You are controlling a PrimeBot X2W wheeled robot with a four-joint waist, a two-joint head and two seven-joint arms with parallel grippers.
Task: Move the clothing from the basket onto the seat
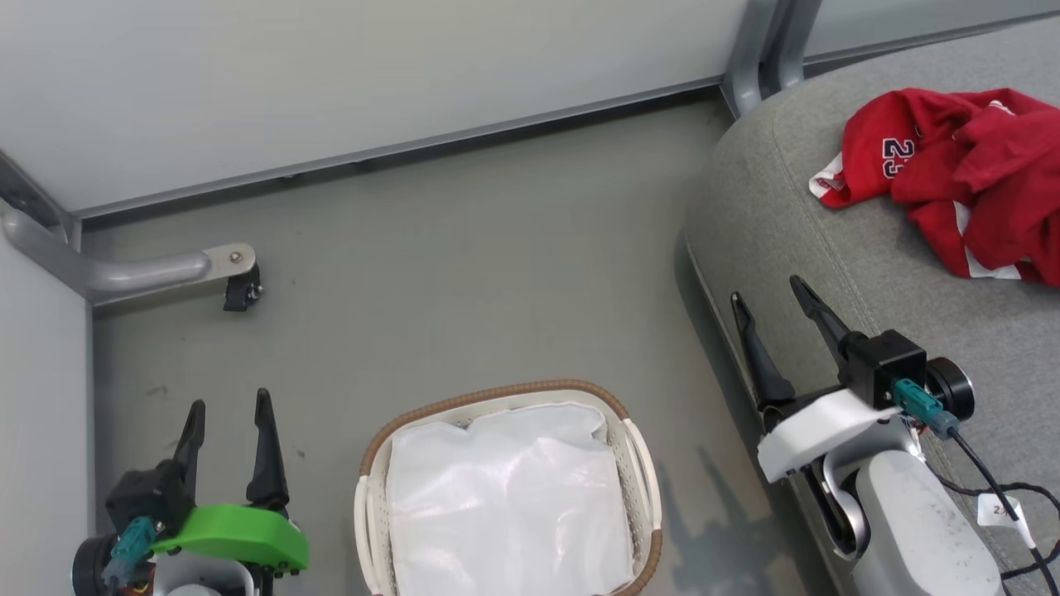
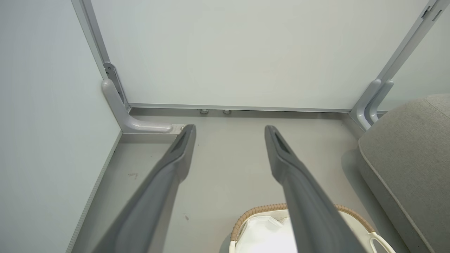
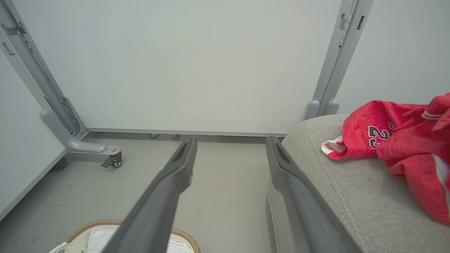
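- Two end effectors are there. How do they stand?
- Both are wide open, and both hold nothing. The left end effector [image 1: 230, 397] is over the floor [image 1: 455, 265], just beside the left side of the basket [image 1: 497, 391]. The right end effector [image 1: 765, 288] is at the rounded edge of the seat [image 1: 828, 248]. One of its fingers is before the floor and the other before the grey fabric. If it touches the cushion, I cannot tell.
- And the clothing?
- The clothing [image 1: 952, 157] lies crumpled on the seat, toward the far right part, well apart from the right end effector. It is red with white trim, and the number 23 shows on it.
- What is in the basket?
- A white sheet [image 1: 505, 497] covers its inside. The basket stands on the floor between the two end effectors, near the seat but not touching it. Behind are pale wall panels [image 1: 331, 83], and a small black caster [image 1: 242, 291] is on the floor.
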